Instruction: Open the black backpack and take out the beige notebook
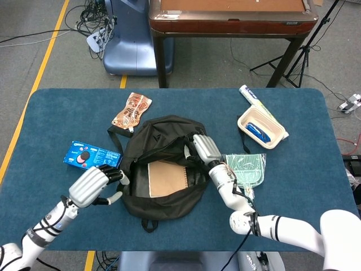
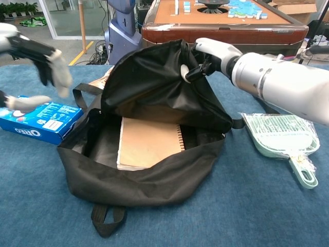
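R hand (image 2: 205, 56) grips backpack (image 2: 149, 180) flap | L hand (image 1: 93, 185) open, empty | box (image 2: 36, 119): "OREO"

The head view looks steeply down from high above the near edge of the blue table (image 1: 293, 186), taking in the whole tabletop and the floor and wooden table (image 1: 228, 17) beyond at the top of the frame. The chest view sits low and close, looking slantwise down across the table toward that same wooden table (image 2: 221, 25). Both share the black backpack (image 1: 163, 169) (image 2: 154, 128) at centre, the blue biscuit box (image 1: 92, 158) (image 2: 43, 119) at left and the green dustpan (image 1: 245, 169) (image 2: 280, 139) at right.
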### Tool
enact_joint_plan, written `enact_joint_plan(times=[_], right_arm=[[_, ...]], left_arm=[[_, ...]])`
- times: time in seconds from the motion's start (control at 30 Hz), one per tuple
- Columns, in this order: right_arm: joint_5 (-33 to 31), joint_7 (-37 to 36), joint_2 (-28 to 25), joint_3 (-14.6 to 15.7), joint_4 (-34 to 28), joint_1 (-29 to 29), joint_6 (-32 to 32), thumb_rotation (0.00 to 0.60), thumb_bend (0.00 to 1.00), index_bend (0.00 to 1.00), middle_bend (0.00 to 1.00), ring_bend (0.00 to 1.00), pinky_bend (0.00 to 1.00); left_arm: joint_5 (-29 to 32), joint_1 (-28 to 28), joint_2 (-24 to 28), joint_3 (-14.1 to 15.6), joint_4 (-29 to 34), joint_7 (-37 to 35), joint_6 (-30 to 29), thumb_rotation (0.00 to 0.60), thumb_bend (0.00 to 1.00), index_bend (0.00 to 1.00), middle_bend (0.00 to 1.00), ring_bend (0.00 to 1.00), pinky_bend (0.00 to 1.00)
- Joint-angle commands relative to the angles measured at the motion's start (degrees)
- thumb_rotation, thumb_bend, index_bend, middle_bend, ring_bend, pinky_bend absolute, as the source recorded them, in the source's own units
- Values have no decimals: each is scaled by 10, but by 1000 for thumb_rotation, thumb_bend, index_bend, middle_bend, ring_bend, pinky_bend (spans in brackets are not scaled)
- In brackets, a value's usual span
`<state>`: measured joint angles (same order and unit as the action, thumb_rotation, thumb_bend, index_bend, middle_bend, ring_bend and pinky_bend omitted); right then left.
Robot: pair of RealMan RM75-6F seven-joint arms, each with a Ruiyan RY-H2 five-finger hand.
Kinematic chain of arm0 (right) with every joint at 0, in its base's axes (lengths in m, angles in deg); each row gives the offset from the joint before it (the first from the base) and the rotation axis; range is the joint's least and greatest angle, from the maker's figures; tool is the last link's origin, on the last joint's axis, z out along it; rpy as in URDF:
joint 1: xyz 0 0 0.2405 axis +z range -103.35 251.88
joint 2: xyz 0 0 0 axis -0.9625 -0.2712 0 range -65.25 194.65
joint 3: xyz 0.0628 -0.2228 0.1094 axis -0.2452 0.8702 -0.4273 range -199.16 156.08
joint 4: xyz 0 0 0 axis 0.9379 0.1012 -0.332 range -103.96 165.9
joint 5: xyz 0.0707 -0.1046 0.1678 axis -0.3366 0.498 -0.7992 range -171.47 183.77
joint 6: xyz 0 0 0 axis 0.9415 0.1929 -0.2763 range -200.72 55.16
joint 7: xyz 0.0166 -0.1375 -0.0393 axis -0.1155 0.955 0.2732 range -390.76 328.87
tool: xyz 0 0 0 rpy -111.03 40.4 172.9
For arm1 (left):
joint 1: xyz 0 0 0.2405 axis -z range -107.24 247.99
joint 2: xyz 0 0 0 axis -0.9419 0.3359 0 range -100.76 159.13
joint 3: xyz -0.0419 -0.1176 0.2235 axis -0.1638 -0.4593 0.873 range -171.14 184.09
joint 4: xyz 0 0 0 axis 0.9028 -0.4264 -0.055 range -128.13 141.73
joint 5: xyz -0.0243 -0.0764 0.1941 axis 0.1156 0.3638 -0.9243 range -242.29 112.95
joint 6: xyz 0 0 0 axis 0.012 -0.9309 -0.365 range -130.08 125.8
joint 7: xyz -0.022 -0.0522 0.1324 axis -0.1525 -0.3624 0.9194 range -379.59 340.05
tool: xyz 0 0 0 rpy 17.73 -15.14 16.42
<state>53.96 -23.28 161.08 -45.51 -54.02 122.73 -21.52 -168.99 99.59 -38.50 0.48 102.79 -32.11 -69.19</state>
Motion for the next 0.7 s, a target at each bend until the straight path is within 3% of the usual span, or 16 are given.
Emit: enact_joint_plan(times=[0.03,0.23,0.47,0.7], right_arm=[[-35,11,2,-12,1,9,9,600,747,655,463,224,30],[-59,23,-1,-10,-9,15,17,600,747,655,431,224,30],[-79,32,-10,-4,-25,19,18,600,748,655,409,224,30],[-96,33,-13,-2,-27,23,19,600,748,644,396,224,30]], left_arm=[[-42,62,-61,11,-79,-52,24,600,309,448,487,415,414],[-84,120,-132,33,-207,-98,21,600,309,448,487,415,414],[-132,153,-213,75,-390,-128,-34,600,309,445,487,412,414],[-151,169,-285,112,-555,-141,-81,600,309,333,347,332,366]])
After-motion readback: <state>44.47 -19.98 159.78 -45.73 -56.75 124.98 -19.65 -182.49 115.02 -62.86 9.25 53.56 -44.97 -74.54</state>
